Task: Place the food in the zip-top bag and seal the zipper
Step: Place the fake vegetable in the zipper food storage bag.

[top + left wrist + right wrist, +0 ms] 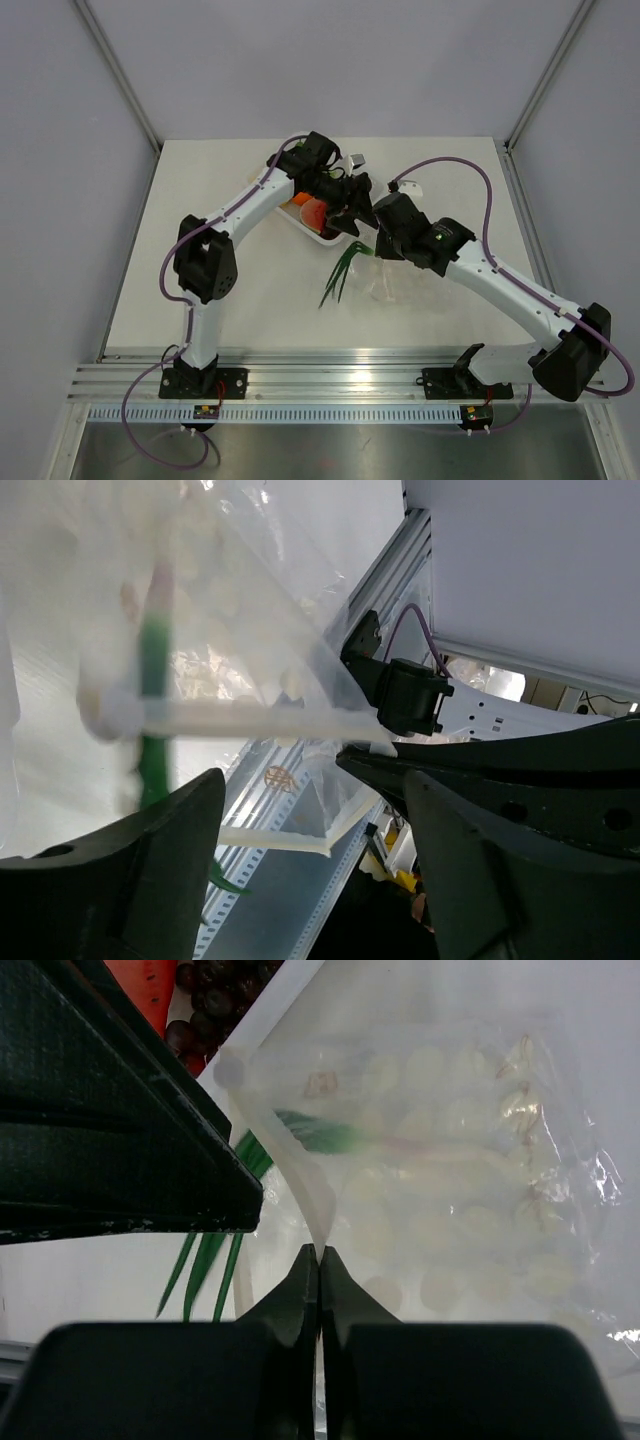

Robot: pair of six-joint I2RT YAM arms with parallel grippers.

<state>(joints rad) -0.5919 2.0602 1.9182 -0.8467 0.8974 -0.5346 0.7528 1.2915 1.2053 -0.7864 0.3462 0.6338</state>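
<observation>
At the table's (pixel 230 300) centre, the zip-top bag (pixel 450 1160) is held by its zipper (pixel 300 1175), which is pinched tight in the right claw (pixel 320 1252). The left claw (pixel 278 770) is spread apart at the bag's mouth. The green onion (pixel 320 1135) appears partly bagged, its leaves trailing toward 7 o'clock. Loading is judged under way; next, the stalk must be pushed fully inside. Grapes (pixel 215 980) are seen in the tray (pixel 285 1005) at 11 o'clock. The white table is enclosed by grey walls (pixel 60 150) and an aluminium frame (pixel 120 70).

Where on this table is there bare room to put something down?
Bare: the far-left table between its left edge and the left arm; the near strip between green onion and rail. Crowded: centre, where tray, zip-top bag, left gripper and right gripper meet.
</observation>
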